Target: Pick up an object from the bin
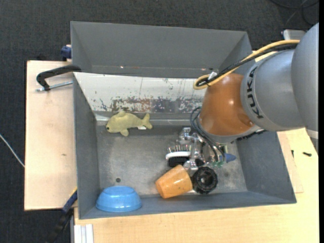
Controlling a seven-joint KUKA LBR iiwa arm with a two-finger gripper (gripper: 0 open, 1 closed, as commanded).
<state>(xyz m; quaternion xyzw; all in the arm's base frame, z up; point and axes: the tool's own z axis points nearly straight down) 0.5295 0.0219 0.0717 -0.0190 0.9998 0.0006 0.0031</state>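
Note:
My gripper point(195, 150) hangs low in the bin's right half, under the arm's orange cover. Right beside it on the left lies a black and white brush-like thing point(176, 155), touching or nearly touching it. Just below it an orange cup point(173, 182) lies on its side near the front wall. A black round thing point(205, 179) sits against the cup's right end, directly under the gripper. A small blue piece point(230, 158) pokes out to the gripper's right.
A pale yellow plush fish point(127, 122) lies at the back left against the far wall. A blue bowl point(118, 199) stands upside down in the front left corner. The arm and its orange cover hide the bin's right rear part.

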